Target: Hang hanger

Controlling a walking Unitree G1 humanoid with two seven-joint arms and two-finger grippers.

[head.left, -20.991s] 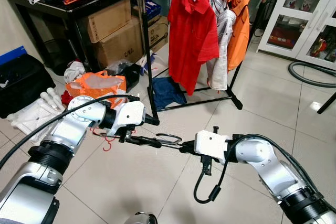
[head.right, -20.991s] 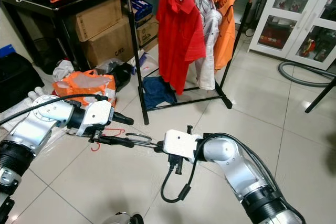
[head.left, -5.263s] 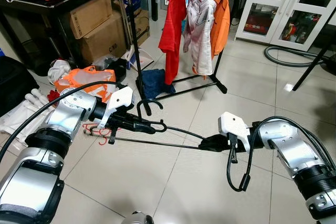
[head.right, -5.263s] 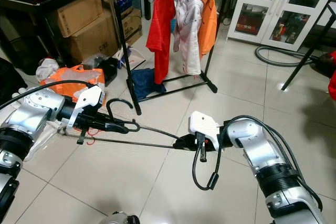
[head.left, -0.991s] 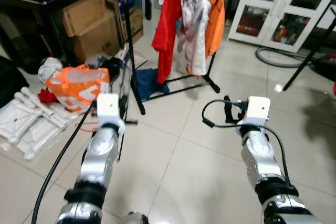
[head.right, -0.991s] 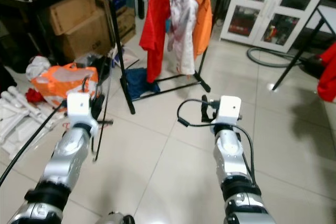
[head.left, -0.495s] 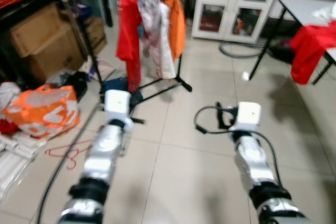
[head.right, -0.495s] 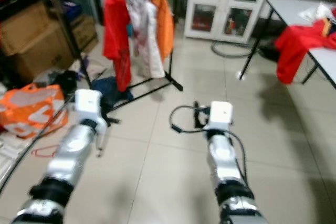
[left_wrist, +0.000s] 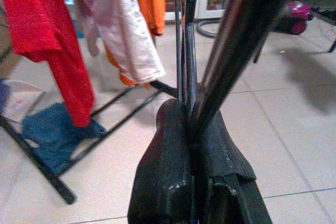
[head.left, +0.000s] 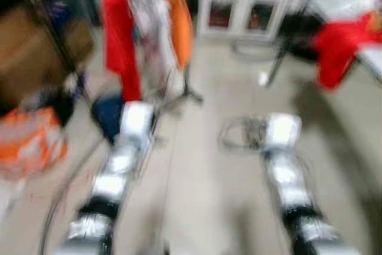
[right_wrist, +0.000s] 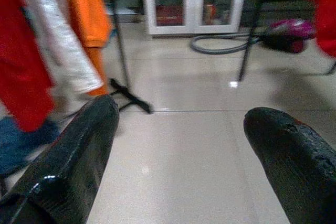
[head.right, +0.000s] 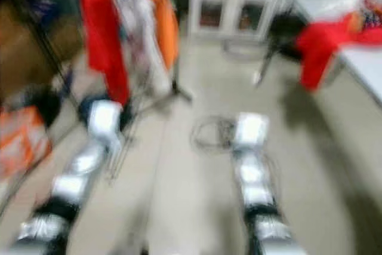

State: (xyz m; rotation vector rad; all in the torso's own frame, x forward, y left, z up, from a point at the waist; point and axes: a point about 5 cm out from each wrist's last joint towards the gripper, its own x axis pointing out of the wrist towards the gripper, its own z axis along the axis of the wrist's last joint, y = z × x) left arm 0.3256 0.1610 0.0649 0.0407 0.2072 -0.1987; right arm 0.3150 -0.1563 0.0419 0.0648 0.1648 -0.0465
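Note:
The head views are blurred by motion. Both silver arms reach forward, the left arm (head.left: 122,153) toward the clothes rack, the right arm (head.left: 279,153) beside it. In the left wrist view my left gripper (left_wrist: 189,124) is shut on a thin black hanger (left_wrist: 185,51) that stands up between its fingers. My right gripper (right_wrist: 178,124) is open, with bare floor between its fingers (right_wrist: 79,145). On the rack ahead hang a red shirt (head.left: 117,34), a white garment (left_wrist: 118,30) and an orange garment (head.left: 179,16).
The rack's black foot bars (left_wrist: 79,145) lie on the tiled floor with a blue cloth (left_wrist: 50,129) between them. An orange bag (head.left: 30,141) and cardboard boxes (head.left: 36,46) sit left. White glass cabinet (right_wrist: 191,1), grey hose (right_wrist: 220,45), table with red cloth (head.left: 340,34) right.
The camera has swung right, away from the rack, and the picture has gone blurry. Earlier both grippers held the hanger; now the left holds it alone and the right is open.

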